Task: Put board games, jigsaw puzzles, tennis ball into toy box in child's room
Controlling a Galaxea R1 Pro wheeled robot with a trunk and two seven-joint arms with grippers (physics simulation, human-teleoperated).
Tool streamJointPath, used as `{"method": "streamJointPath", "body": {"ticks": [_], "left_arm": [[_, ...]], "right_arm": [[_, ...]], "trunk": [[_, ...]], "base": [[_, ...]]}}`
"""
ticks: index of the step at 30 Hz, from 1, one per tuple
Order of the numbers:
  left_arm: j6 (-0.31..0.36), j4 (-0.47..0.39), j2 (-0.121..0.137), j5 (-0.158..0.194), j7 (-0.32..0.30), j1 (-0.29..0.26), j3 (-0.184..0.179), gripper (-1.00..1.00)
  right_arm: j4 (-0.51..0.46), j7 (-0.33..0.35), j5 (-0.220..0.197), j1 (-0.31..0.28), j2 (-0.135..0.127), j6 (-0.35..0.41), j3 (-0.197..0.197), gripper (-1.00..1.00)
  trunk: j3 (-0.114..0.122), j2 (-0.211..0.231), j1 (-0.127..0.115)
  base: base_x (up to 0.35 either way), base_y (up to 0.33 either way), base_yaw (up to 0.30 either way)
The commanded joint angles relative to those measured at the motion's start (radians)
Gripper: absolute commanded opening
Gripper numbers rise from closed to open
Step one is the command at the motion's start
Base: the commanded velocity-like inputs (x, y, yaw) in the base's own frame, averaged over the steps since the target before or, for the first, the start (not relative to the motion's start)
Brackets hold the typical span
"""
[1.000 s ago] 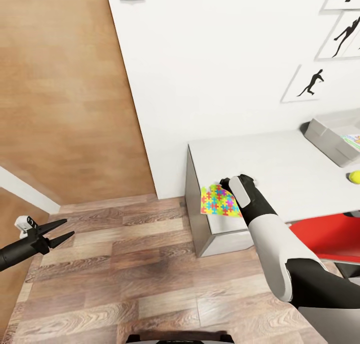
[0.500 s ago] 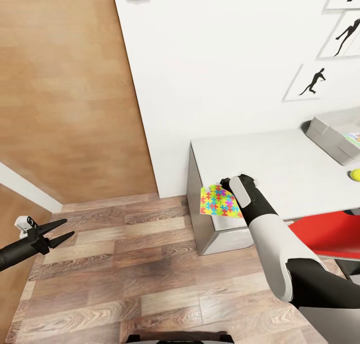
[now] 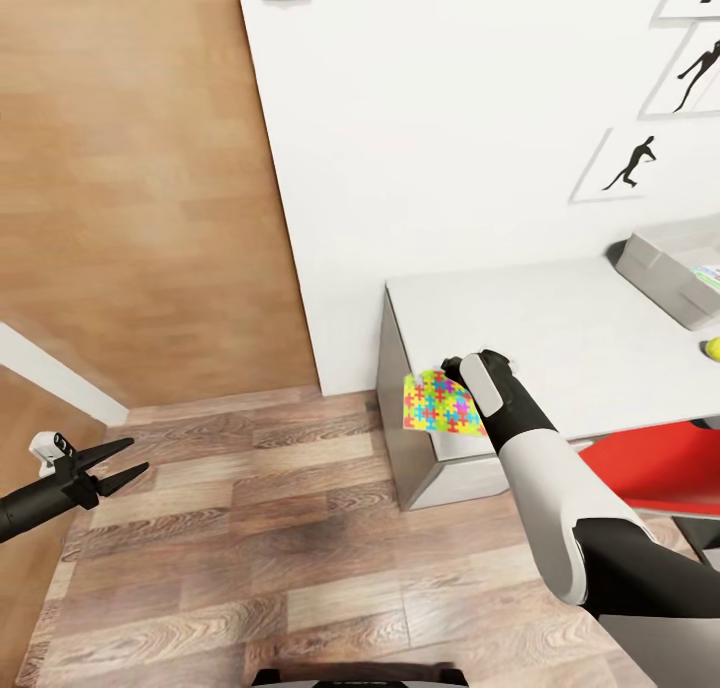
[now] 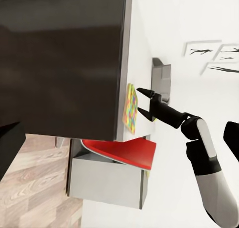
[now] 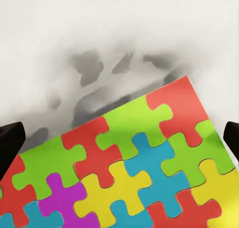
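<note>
A jigsaw puzzle [image 3: 440,404], a flat square of yellow, blue, pink and green pieces, is held up at the front left corner of the table [image 3: 545,318], slightly over the edge. My right gripper [image 4: 141,101] holds it, one finger on each side; in the right wrist view the puzzle [image 5: 124,173] lies between the spread fingertips. The toy box [image 3: 668,265], a grey tray, sits at the table's far right with something colourful inside. The tennis ball [image 3: 712,348] rests near it. Over the wooden floor at the left, my left gripper [image 3: 125,462] is open and empty.
A red chair seat [image 3: 650,468] is tucked under the table's front edge beside my right arm. The white wall [image 3: 450,148] carries black silhouette pictures [image 3: 628,165]. A wooden door [image 3: 130,168] stands to the left of it.
The whole view has shifted slightly, so the camera moved. Both arms and the puzzle have moved slightly left relative to the table.
</note>
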Motion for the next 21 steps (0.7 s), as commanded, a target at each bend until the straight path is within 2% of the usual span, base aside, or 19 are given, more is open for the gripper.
{"method": "streamJointPath", "body": {"ticks": [1, 11, 21], "left_arm": [[0.007, 0.0, 0.0, 0.002, -0.002, -0.001, 0.0, 1.0], [0.007, 0.001, 0.0, 0.002, -0.002, -0.001, 0.0, 1.0], [0.007, 0.001, 0.0, 0.002, -0.002, -0.001, 0.0, 1.0]], "right_arm": [[-0.002, -0.006, -0.007, -0.001, 0.001, 0.003, -0.003, 1.0], [-0.002, -0.006, -0.007, -0.001, 0.001, 0.003, -0.003, 1.0], [-0.007, -0.006, -0.007, -0.001, 0.0, 0.003, -0.005, 1.0]], "trunk": [[-0.002, -0.002, 0.001], [-0.002, -0.002, 0.001], [-0.002, -0.002, 0.001]], "base": [[-0.016, 0.078, 0.0], [-0.003, 0.069, 0.0], [0.0, 0.008, 0.0]]}}
